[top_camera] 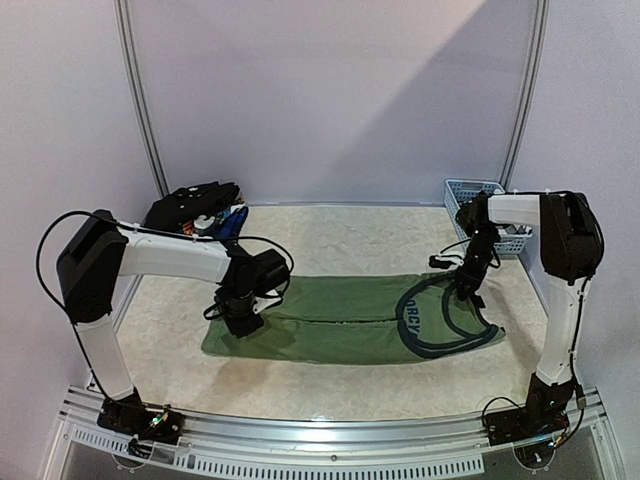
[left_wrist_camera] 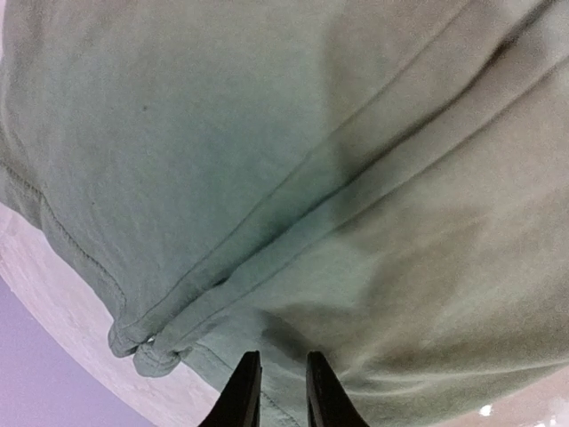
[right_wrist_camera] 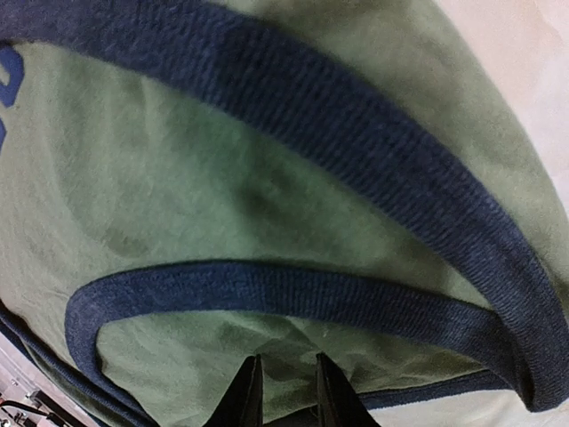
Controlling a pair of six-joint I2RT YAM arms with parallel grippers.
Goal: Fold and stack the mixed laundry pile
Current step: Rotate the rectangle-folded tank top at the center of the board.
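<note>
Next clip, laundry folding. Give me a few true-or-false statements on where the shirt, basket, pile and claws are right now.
1. The T-shirt lies flat on the table. True.
2. The basket stands at the back left. False: it stands at the back right.
3. The pile sits in the back left corner, apart from the T-shirt. True.
4. The left claw is at the collar. False: it is at the hem end; the right claw is at the collar.
</note>
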